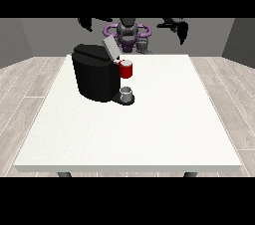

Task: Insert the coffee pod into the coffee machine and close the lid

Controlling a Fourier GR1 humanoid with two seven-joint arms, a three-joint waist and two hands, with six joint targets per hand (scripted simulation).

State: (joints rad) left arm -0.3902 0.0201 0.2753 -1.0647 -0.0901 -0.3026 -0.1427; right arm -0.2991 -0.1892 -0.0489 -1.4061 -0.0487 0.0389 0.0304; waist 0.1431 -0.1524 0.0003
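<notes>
Front view. The machine (95,72), black and boxy, stands on the far left part of the white table (149,129), its lid (110,47) tilted open and rising toward the robot. A red thing at the machine (126,69) sits at its right face; below it a grey thing (127,93) rests on the base, and whether this is the pod cannot be told. Both hands are raised at the far edge, well apart from the machine: the hand at the view's left (87,22) lies nearer the lid, the hand at the view's right (177,27) farther off. Whether either hand's fingers are apart or together cannot be told. Pale plank floor and grey walls surround the table
</notes>
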